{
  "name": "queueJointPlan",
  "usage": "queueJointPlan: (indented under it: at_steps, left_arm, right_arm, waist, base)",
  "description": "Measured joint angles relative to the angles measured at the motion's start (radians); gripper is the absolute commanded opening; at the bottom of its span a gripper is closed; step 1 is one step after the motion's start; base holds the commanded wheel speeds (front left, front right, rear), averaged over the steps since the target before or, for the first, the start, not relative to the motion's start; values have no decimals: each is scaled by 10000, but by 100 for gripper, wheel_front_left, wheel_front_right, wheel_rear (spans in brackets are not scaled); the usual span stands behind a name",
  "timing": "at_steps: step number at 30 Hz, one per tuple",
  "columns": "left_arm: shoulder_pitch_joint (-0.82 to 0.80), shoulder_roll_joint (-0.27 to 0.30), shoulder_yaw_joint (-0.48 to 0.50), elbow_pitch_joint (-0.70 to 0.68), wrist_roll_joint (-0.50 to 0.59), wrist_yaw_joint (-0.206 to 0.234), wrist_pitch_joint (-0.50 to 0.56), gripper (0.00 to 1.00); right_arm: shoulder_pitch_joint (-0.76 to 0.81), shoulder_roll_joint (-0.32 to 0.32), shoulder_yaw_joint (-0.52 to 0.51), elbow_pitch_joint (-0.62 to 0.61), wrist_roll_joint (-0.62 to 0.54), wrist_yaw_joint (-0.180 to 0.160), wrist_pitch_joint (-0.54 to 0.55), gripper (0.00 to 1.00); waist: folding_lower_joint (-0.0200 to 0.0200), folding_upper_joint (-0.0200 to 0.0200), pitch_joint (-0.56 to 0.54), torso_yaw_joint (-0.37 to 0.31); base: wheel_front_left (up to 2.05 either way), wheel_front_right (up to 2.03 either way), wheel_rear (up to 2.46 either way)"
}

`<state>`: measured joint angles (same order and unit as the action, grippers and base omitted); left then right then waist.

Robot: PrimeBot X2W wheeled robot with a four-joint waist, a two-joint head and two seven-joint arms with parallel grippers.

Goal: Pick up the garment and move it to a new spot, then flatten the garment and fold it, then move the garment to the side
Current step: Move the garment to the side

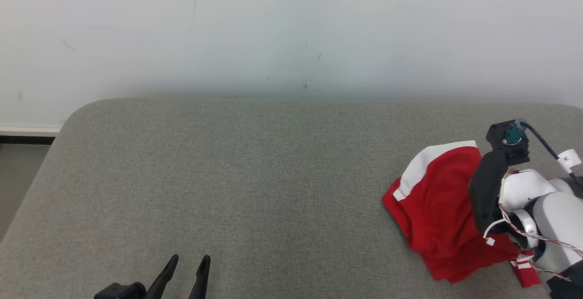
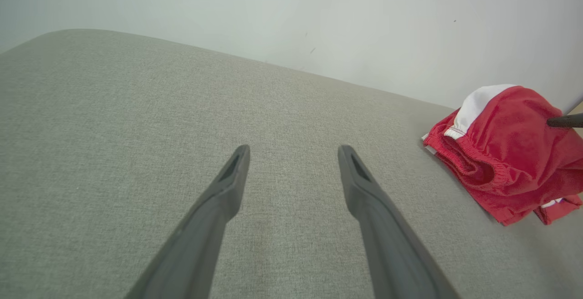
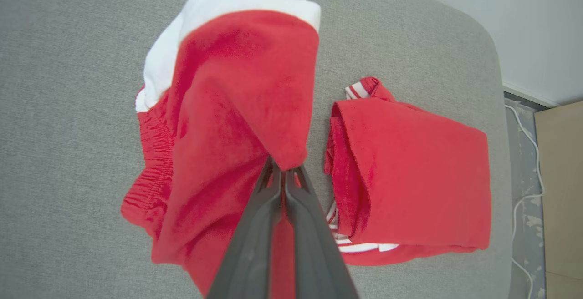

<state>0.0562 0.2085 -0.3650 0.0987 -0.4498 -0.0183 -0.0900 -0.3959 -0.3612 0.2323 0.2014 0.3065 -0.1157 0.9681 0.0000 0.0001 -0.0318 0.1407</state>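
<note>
Pale wall [image 1: 273, 26] behind, scuffed in spots. Grey fabric-covered table [image 1: 255, 176] with rounded corners, far edge against the wall.

Red garment [image 1: 437, 199], shorts with an elastic waist and a white panel, sits by the table's right edge. It is bunched into a mound: the top is pulled up and the lower folds rest on the cloth. In the left wrist view the same garment [image 2: 505, 144] rises at that view's right side, waistband facing the camera.

Second red piece [image 3: 410, 176], folded flat with white striped trim, lies just beside the garment, nearer the right edge, a thin strip of table between them.

Right arm [image 1: 542, 208], white and black with loose wires, reaches in over the garment from the right.

Right hand [image 3: 284, 171]: fingers pressed together, pinching a fold of the red fabric at their tips.

Left hand [image 1: 191, 258] at the table's near edge, left of middle; fingers [image 2: 227, 190] spread wide, holding nothing, well above bare cloth.

White cable [image 3: 524, 153] on the floor past the right edge.
</note>
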Motion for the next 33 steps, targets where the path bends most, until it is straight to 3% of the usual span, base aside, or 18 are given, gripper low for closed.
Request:
queueJointPlan:
  at_steps: [8,26,33]
  left_arm:
    - [12,88,-73,-75,2,-81,17,100]
    - [5,288,-111,-318,19,-86,244,100]
    - [-9,474,-96,-535,59,-96,370,100]
  right_arm:
    - [98,-746,-566,-1091,-351,-77,943,0]
    - [389,-798,-1455,-2665,-443,-86,2238,0]
    - [395,-1066,-1862,-2683,-656,-86,2464,0]
  waist:
    - [0,0,-11,-68]
    - [0,0,211,-77]
    - [0,0,507,-66]
  base:
    - [0,0,0]
    - [0,0,0]
    - [0,0,0]
